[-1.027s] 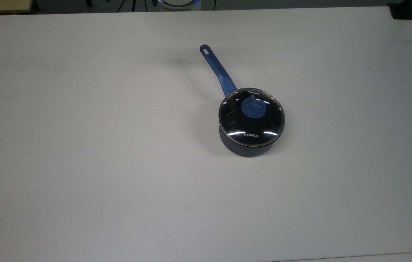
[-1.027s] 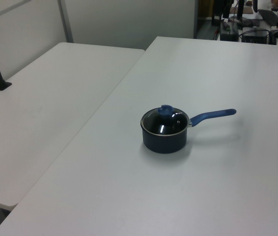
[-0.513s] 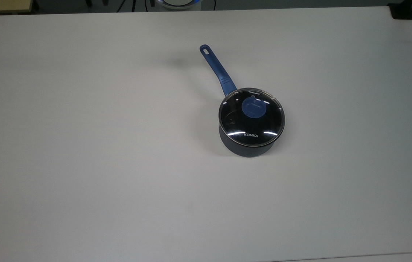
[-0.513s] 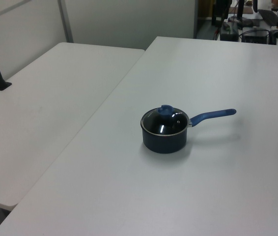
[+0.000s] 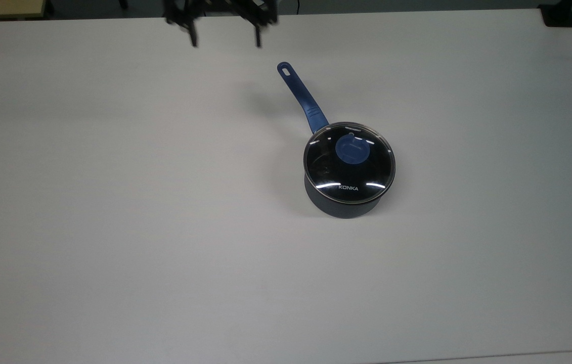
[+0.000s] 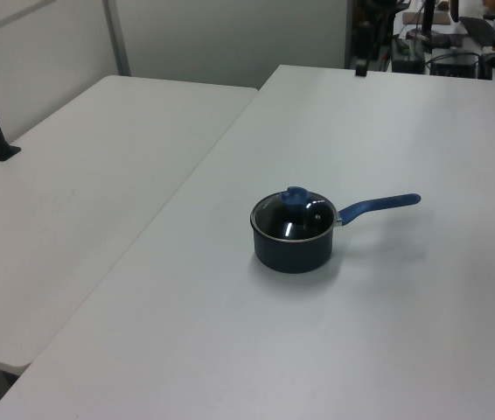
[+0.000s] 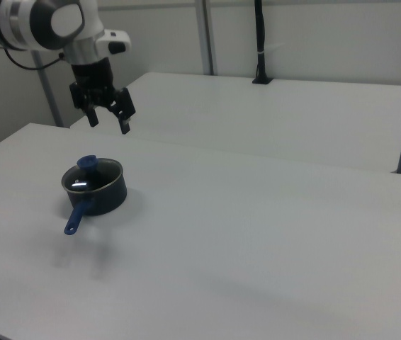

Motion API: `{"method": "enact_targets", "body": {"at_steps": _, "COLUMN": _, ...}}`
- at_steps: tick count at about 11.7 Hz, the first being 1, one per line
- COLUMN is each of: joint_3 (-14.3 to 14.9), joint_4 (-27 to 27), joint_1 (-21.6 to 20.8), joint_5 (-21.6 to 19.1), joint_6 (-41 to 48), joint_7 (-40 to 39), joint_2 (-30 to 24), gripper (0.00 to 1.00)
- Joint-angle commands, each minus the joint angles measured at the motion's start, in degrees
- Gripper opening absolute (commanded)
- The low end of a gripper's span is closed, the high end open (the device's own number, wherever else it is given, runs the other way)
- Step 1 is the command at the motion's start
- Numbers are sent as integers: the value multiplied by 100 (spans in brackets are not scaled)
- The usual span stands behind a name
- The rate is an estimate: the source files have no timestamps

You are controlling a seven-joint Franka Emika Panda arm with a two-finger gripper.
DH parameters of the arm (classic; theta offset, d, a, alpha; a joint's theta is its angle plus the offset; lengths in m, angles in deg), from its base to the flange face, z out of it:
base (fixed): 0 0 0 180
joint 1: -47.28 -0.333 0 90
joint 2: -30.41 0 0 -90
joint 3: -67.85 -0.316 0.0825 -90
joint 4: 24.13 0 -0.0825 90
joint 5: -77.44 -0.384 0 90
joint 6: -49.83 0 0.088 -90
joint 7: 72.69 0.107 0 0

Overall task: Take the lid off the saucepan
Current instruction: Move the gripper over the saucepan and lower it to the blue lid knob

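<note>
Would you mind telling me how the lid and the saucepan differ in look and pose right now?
The lid is a flat, clear glass disc with a thin metal rim, while the saucepan is a dark, opaque pot with straight sides. The lid carries a flat round knob; the saucepan has a long handle. The lid sits on the saucepan, which stands on the table. Knob and handle are both blue.

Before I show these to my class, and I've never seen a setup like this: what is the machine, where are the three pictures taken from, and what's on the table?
It is a robot arm ending in a two-fingered claw. One picture looks straight down; the left and right views look across from the sides. On the white table stands a small dark saucepan with a long blue handle. Its glass lid, with a blue knob, sits on top. The claw hangs open in the air, apart from the saucepan, holding nothing.
</note>
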Motion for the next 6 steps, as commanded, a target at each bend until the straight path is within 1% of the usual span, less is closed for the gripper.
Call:
{"method": "enact_targets", "body": {"at_steps": 1, "joint_3": -430, "joint_4": 175, "joint_1": -307, "joint_5": 213, "joint_6": -158, "joint_7": 1004, "joint_2": 593, "gripper": 100}}
{"method": "enact_targets", "body": {"at_steps": 2, "joint_3": -440, "joint_4": 185, "joint_1": -552, "joint_5": 329, "joint_6": -262, "joint_7": 1294, "joint_2": 778, "gripper": 100}}
{"method": "enact_targets", "body": {"at_steps": 3, "joint_3": -440, "joint_4": 185, "joint_1": -781, "joint_5": 338, "joint_6": -585, "joint_7": 1750, "joint_2": 928, "gripper": 100}}
{"method": "enact_targets", "body": {"at_steps": 5, "joint_3": -440, "joint_4": 185, "joint_1": -870, "joint_5": 304, "joint_6": -1087, "joint_7": 2682, "joint_2": 1244, "gripper": 100}}
{"method": "enact_targets", "body": {"at_steps": 6, "joint_3": -431, "joint_4": 185, "joint_1": -1080, "joint_5": 347, "joint_6": -1254, "joint_7": 2990, "joint_2": 1411, "gripper": 100}}
